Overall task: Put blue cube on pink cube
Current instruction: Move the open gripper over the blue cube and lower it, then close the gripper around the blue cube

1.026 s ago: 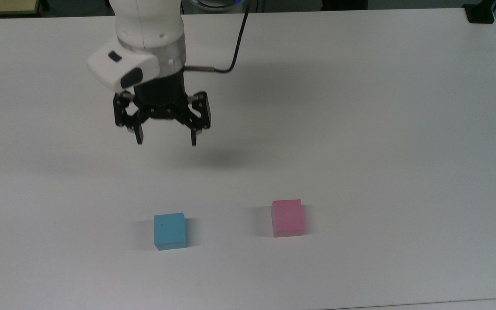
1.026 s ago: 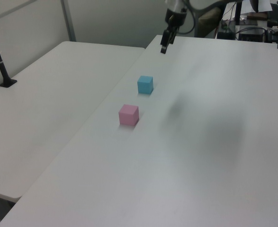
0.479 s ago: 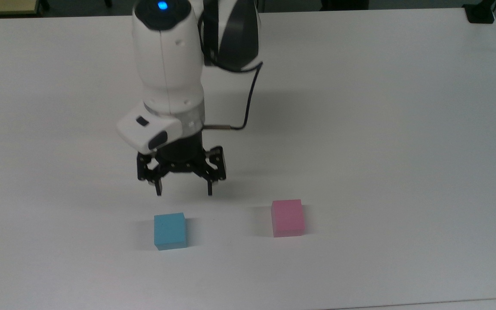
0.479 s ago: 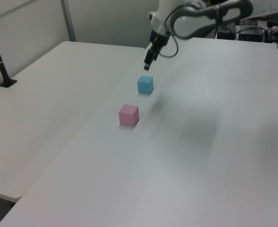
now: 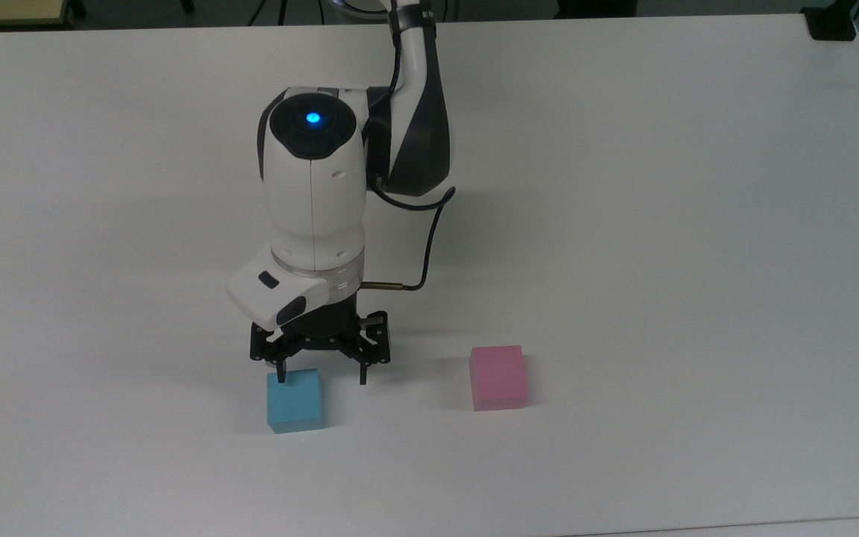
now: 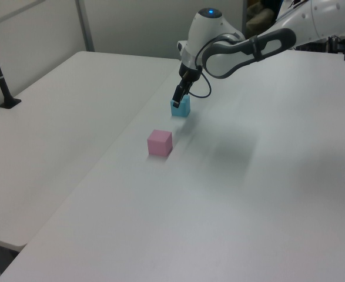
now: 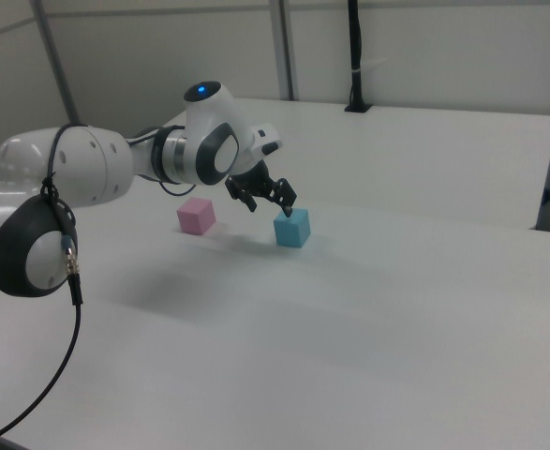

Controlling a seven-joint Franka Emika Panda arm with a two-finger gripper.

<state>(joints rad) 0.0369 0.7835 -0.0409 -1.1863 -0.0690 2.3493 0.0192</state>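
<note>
The light blue cube [image 5: 295, 403] rests on the white table [image 5: 661, 224], near the top view's front edge. The pink cube [image 5: 499, 377] stands apart from it, to the top view's right. My gripper [image 5: 321, 377] is open and hangs low just behind the blue cube, holding nothing. In the top view one fingertip overlaps the cube's back left corner, and the other stands beyond its right side. In the left view the gripper [image 6: 177, 100] covers part of the blue cube [image 6: 183, 108], with the pink cube [image 6: 160, 143] nearer. The right view shows the gripper [image 7: 271, 208] just above the blue cube [image 7: 292, 228], beside the pink cube [image 7: 196, 216].
A black clamp [image 5: 831, 22] sits at the table's far right corner in the top view. A black post [image 6: 0, 73] stands on a second table [image 6: 54, 117] at the left view's left. A black cable [image 5: 422, 246] loops beside my wrist.
My arm has swung forward and down, from high behind the cubes to just over the blue cube. The fingers stayed open. Neither cube has moved.
</note>
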